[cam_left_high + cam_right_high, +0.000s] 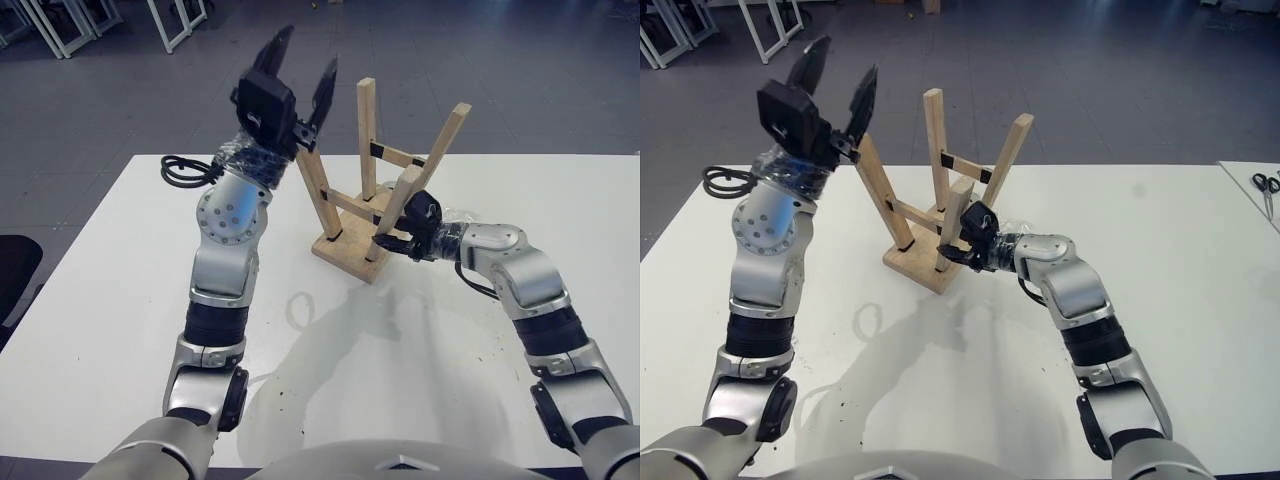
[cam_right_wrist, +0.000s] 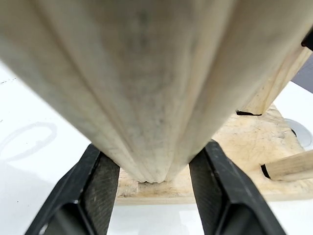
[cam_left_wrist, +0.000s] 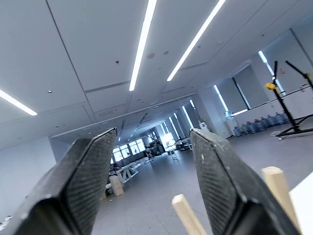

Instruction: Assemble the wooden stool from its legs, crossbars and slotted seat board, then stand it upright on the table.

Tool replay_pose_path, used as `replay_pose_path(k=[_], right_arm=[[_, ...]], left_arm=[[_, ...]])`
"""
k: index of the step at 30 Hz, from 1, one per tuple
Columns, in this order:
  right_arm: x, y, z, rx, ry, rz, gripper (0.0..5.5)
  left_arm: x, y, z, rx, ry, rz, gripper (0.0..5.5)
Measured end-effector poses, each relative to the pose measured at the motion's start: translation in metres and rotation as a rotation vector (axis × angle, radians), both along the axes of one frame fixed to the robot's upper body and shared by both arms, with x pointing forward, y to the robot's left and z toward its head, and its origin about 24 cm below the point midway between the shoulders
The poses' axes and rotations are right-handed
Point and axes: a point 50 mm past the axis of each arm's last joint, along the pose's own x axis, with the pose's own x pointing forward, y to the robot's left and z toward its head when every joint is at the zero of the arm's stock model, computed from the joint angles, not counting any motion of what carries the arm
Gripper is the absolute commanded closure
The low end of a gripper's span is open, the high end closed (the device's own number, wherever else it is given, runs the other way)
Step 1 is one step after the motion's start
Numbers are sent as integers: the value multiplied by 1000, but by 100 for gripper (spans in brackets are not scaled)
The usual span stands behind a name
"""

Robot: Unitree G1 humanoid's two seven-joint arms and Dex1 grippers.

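Stool [image 1: 342, 250] sits inverted clear of table [image 1: 120, 300] edges, right hand [image 1: 386, 240] clamping its leg [image 1: 400, 195], left hand [image 1: 308, 55] wide aloft.

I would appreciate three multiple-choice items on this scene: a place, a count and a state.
1. The pale wooden stool's slotted seat board lies: A) on the white table; B) on the floor; C) on a chair.
2. Wooden legs pointing up: A) two; B) four; C) six.
3. The right hand is: A) open in the air; B) shut on the near leg; C) flat on the table.
Answers: 1A, the board rests flat on the tabletop; 2B, four stand up; 3B, its fingers clamp that leg.
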Motion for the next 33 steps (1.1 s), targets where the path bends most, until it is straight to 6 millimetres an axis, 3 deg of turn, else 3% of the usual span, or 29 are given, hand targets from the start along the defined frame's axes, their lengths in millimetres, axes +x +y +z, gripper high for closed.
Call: replay_pose_path(k=[4,8,10,12,15,19,23,27,28,33], right_arm=[[-8,4,40,44,-173,-19,279],[-31,5,106,98,-414,52,279],[-45,7,143,192,-483,119,279],[-53,8,168,279,-499,168,279],[-43,-2,188,362,-527,91,279],[-6,-31,180,197,-635,-146,279],[16,-39,114,-3,-539,-119,279],[10,-26,68,-92,-461,35,279],[6,-22,63,-81,-448,69,279],[-12,-3,76,15,-524,215,279]], left_arm=[[4,4,-8,12,32,21,274],[6,12,-23,35,70,54,274],[8,19,-24,35,71,83,274],[9,22,-25,39,65,101,274],[10,32,-25,19,50,155,274],[11,45,-21,8,23,244,274],[10,52,-17,1,-1,279,274],[9,57,-14,-2,-15,297,274],[8,58,-14,-2,-15,298,274],[8,58,-14,-3,-18,299,274]])
